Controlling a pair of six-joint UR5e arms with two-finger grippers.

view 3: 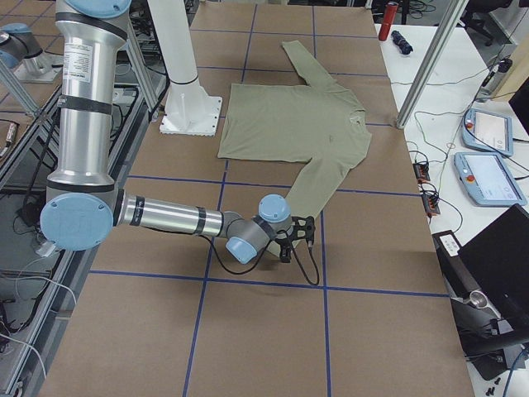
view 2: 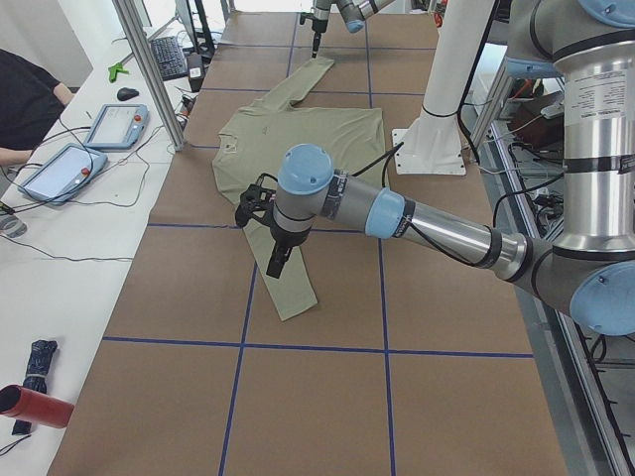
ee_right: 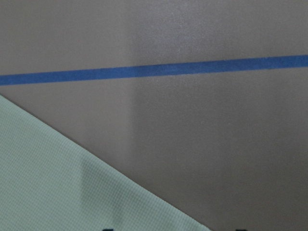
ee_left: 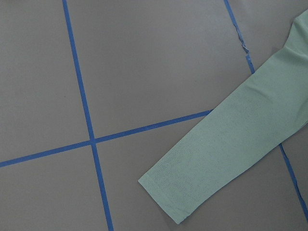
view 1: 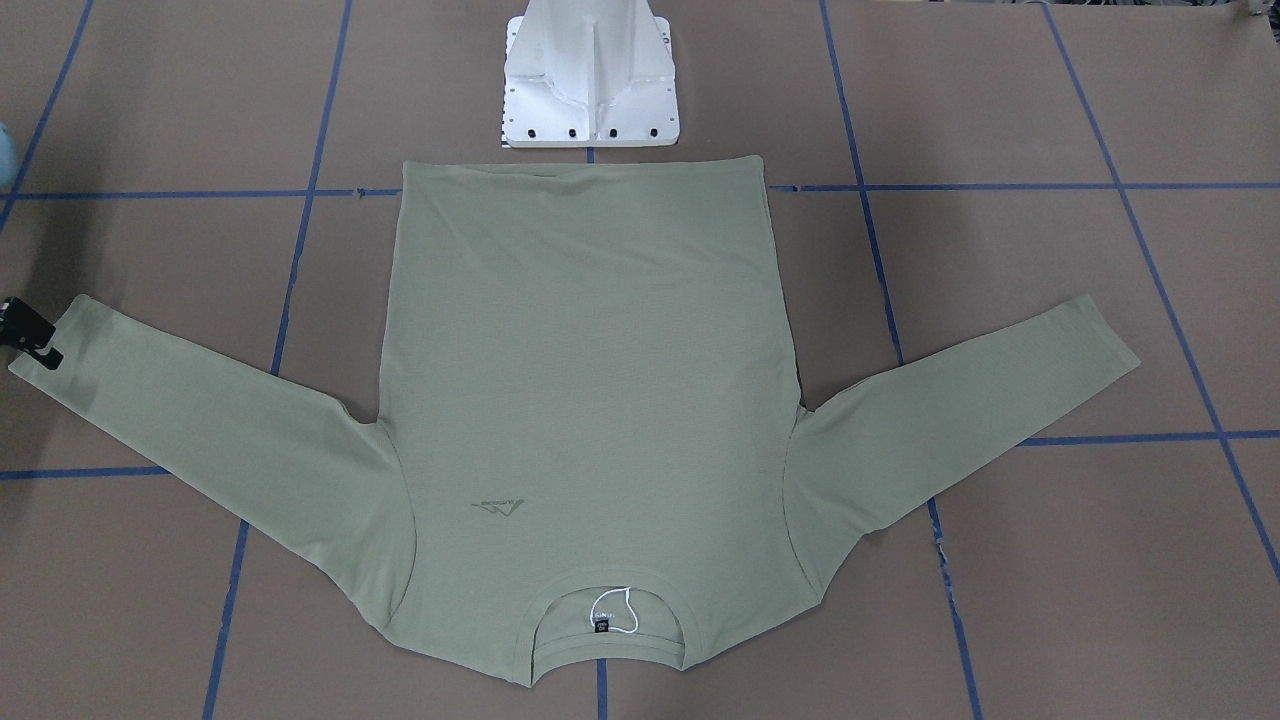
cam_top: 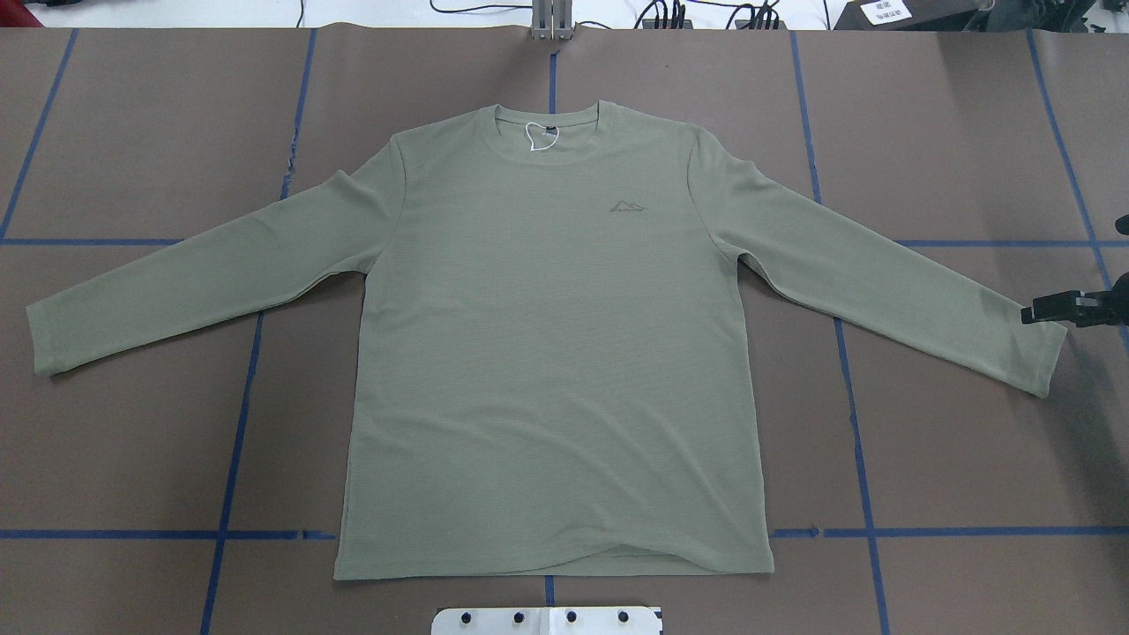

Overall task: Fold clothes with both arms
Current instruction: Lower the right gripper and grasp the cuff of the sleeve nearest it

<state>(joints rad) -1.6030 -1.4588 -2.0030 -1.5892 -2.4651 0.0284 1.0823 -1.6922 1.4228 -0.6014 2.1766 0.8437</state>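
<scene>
Right end effector [cam_top: 1046, 310], edge-cropped, at shirt [cam_top: 547, 353] cuff

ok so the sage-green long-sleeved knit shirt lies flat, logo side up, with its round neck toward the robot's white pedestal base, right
Not quite. The sage-green long-sleeved knit shirt does lie flat, logo side up, but its round neck points away from the white pedestal base. The hem is the end toward the base. The overhead exterior view shows this.
</scene>
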